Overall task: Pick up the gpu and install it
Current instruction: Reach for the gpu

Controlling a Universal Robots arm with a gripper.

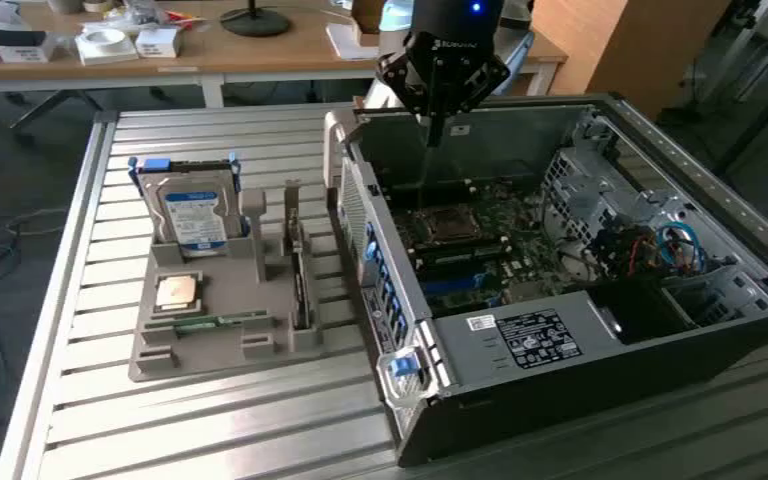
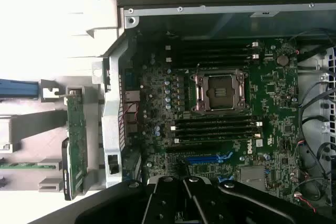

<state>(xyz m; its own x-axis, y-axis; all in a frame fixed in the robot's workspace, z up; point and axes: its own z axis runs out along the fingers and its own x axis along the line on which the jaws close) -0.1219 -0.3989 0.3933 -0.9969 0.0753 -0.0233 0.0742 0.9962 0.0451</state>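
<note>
End effector [image 1: 431,135] closed, empty, over open case [image 1: 524,340], gpu [image 1: 300,275] well apart, in holder [image 1: 211,300]

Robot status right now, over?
Gripper shut, empty, above the open computer case. Gpu on edge in the grey holder, untouched. Case wall between them.

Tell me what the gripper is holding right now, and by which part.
Nothing is held. The black gripper, shut, hangs over the open grey computer case; the thin dark rectangular gpu card stands on edge in the grey holder, untouched.
</note>
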